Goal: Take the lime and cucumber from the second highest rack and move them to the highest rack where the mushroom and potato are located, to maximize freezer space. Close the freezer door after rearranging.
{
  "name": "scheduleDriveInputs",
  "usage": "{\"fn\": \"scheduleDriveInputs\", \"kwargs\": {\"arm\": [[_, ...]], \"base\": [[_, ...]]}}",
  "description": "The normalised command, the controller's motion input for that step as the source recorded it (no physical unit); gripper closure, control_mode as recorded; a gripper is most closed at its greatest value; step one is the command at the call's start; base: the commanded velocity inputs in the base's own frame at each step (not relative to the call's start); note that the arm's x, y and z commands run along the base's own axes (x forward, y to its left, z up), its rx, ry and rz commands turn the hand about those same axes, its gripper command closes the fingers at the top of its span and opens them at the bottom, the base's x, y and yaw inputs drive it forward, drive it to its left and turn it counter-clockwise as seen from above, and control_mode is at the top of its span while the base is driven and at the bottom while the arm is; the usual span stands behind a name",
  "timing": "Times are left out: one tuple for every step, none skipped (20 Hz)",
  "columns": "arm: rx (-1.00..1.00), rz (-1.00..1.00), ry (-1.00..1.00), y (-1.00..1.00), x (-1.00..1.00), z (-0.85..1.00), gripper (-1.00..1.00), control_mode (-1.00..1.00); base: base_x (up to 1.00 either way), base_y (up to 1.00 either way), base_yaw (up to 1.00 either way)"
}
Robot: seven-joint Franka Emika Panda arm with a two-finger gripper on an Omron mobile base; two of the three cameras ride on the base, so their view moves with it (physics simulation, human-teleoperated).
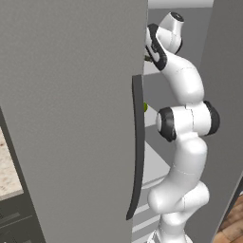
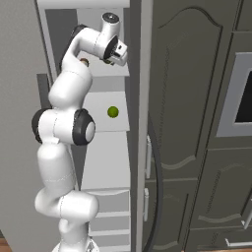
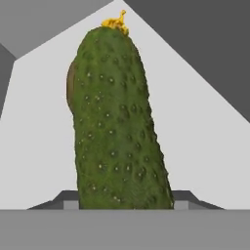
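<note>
Cucumber (image 3: 117,122): it stood close before your hand camera, long way running up and down the view.
Gripper: it was closed on the cucumber, up at the top rack (image 2: 110,69).
Lime (image 2: 113,112): it sat one rack lower.

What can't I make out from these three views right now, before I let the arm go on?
- Fingertips: hand view, the cucumber covers them; contact unclear.
- Gripper: right base view, too small to judge the jaws.
- Top rack contents: left base view, blocked by the freezer door; right base view, by the arm.
- Lime: left base view, mostly hidden behind the door's handle.
</note>
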Motion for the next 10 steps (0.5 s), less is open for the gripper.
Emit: {"fn": "scheduleDriveInputs", "kwargs": {"arm": [[-0.05, 0.0, 0.0, 0.24, 0.4, -0.48, -1.0, -1.0], [-0.1, 0.0, 0.0, 0.29, 0.28, -0.51, -1.0, -1.0], [-0.07, 0.0, 0.0, 0.29, 0.36, -0.46, -1.0, -1.0], [-0.05, 0.0, 0.0, 0.27, 0.3, -0.41, -1.0, -1.0], [-0.01, 0.0, 0.0, 0.24, 0.29, -0.37, -1.0, -1.0], [-0.02, 0.0, 0.0, 0.21, 0.17, -0.37, -1.0, -1.0], [-0.05, 0.0, 0.0, 0.19, 0.09, -0.34, -1.0, -1.0], [-0.06, 0.0, 0.0, 0.14, 0.08, -0.31, -1.0, -1.0], [-0.06, 0.0, 0.0, 0.1, 0.0, -0.28, -1.0, -1.0], [-0.05, 0.0, 0.0, 0.05, 0.0, -0.27, -1.0, -1.0]], "base": [[0.0, 0.0, 0.0], [0.0, 0.0, 0.0], [0.0, 0.0, 0.0], [0.0, 0.0, 0.0], [0.0, 0.0, 0.0], [0.0, 0.0, 0.0], [0.0, 0.0, 0.0], [0.0, 0.0, 0.0], [0.0, 0.0, 0.0], [0.0, 0.0, 0.0]]}}
